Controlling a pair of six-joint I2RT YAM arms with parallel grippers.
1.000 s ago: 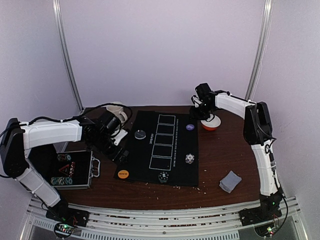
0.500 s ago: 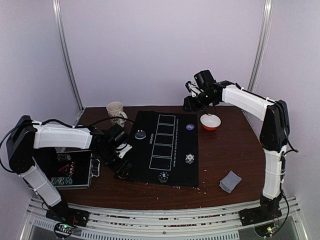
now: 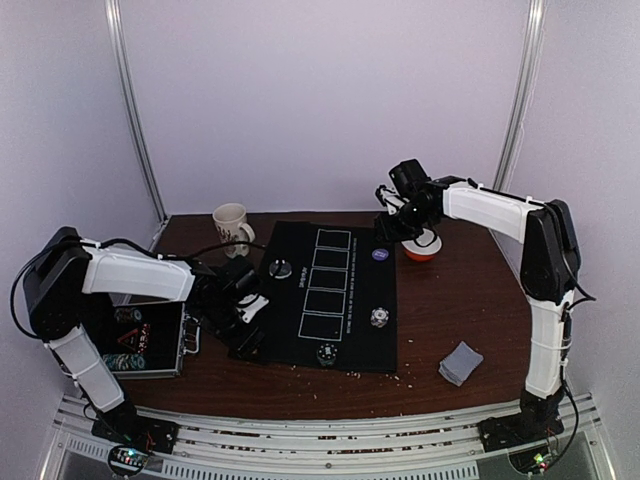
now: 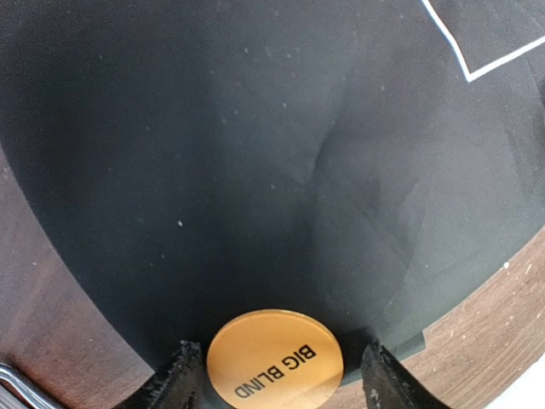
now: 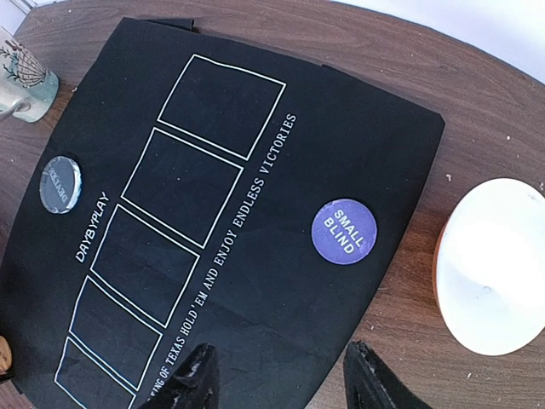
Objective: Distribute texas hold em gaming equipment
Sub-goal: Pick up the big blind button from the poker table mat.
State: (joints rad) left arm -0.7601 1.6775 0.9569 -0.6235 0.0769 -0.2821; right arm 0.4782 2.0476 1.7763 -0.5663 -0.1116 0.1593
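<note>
Here, your left gripper (image 4: 279, 385) straddles orange disc (image 4: 274, 354), jaws wide, not yet pinching, for pickup; right gripper (image 5: 281, 382) spread, empty.

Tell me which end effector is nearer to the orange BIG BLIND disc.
Left. The left end effector straddles the orange disc; the right end effector hangs far off, near the bowl.

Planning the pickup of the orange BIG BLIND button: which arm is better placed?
Left. The left gripper sits low with open jaws flanking the BIG BLIND button; the right gripper hovers across the black mat near the SMALL BLIND button.
</note>
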